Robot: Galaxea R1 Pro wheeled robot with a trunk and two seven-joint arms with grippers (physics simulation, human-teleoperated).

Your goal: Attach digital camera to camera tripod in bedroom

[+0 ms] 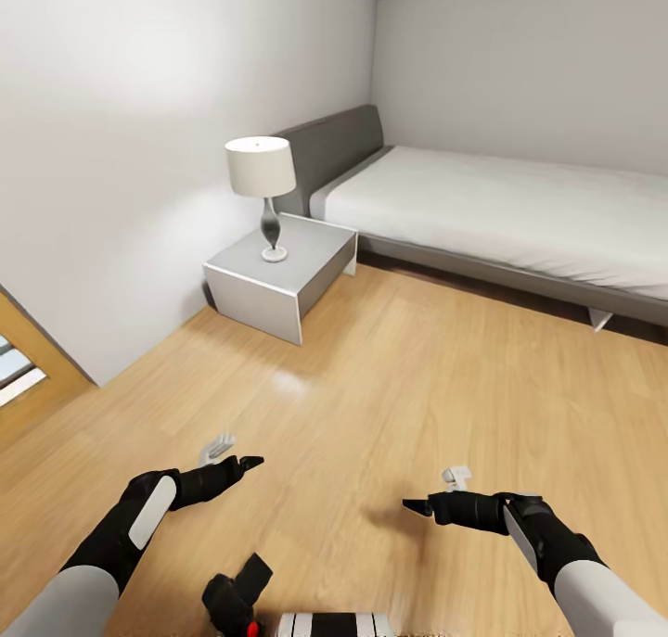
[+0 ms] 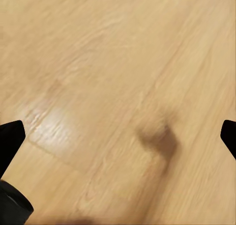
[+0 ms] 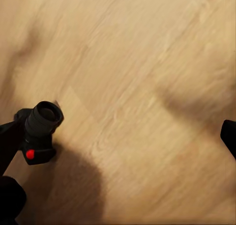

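2 grippers over a light wood floor [image 1: 399, 377]: left gripper [image 1: 232, 453] spread wide, nothing between its fingers; right gripper [image 1: 436, 490] likewise spread and empty. 1 digital camera [image 1: 237, 602], black with a red button, low between the arms at the head view's bottom edge, near the robot's base. Beyond: 1 bed [image 1: 520, 215], 1 white nightstand [image 1: 278, 280] bearing 1 lamp [image 1: 263, 192].

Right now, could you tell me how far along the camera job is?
Done: the robot is in the bedroom, by the bed. In hand: nothing; the left gripper and right gripper are open over bare floor. The camera sits low by the robot's base. Left: fitting it to the tripod.
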